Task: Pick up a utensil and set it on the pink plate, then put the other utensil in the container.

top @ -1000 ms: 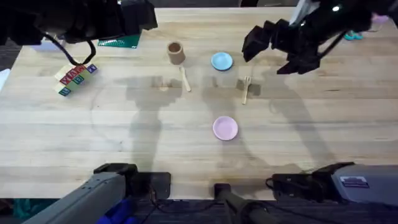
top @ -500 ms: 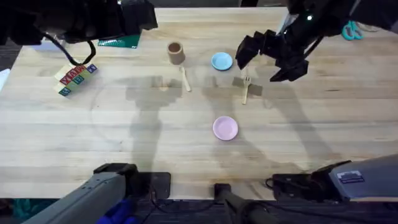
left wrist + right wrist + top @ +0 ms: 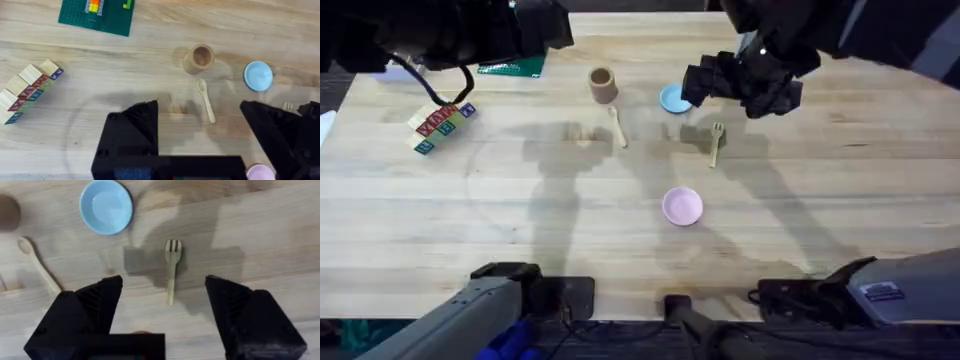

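The right gripper has its two black fingers spread wide, nothing between them, and in the right wrist view the small wooden fork lies on the bare table in the gap between the fingers. In the overhead view this gripper hangs in the upper middle-right of the frame, just above the fork and partly covering the light blue plate. In the right wrist view that blue plate sits at the upper left, with the wooden spoon at the left edge. The left gripper is also spread wide and empty; in the left wrist view the spoon lies between its fingers, just beside the brown container. Overhead, the spoon lies in the upper middle, just below and right of the container. The pink plate stands alone near the centre of the frame, below the fork and apart from it. A cluster of lettered blocks sits at the upper left, near a green baseplate.
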Controlling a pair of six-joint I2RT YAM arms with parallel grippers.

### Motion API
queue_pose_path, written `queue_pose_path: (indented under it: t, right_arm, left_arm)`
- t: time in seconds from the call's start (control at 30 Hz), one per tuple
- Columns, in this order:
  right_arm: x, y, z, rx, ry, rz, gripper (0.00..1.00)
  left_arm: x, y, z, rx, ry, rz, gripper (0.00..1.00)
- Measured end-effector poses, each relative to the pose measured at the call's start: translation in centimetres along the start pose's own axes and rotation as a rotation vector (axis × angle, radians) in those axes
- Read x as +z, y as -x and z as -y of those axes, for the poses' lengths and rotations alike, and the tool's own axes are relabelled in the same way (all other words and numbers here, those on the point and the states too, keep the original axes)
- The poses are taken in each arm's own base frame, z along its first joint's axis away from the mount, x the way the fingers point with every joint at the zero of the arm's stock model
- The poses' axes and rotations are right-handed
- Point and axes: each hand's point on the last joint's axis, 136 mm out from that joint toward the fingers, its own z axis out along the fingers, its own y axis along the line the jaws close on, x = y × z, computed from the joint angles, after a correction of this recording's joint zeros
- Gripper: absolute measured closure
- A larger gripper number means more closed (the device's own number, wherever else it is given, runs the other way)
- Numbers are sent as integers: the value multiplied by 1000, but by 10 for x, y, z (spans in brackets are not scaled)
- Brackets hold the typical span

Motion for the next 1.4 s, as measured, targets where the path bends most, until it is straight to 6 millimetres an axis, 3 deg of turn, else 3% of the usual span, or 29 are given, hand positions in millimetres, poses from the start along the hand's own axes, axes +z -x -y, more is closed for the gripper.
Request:
queue_pose_path:
  t: [0.17,0.4,1.03,1.2,1.4]
  right_arm:
    - [2,1,2,53,-15,6,6]
    - [27,-21,15,185,-63,-37,5]
    - [66,-34,13,201,-86,-59,5]
    - [81,-45,11,232,-57,-73,5]
    - [82,-47,10,227,-56,-69,5]
  left_arm:
    - [0,0,0,0,0,0,8]
    - [0,0,0,0,0,0,8]
    - [0,0,0,0,0,0,7]
    - [0,0,0,0,0,0,8]
    - [0,0,0,0,0,0,7]
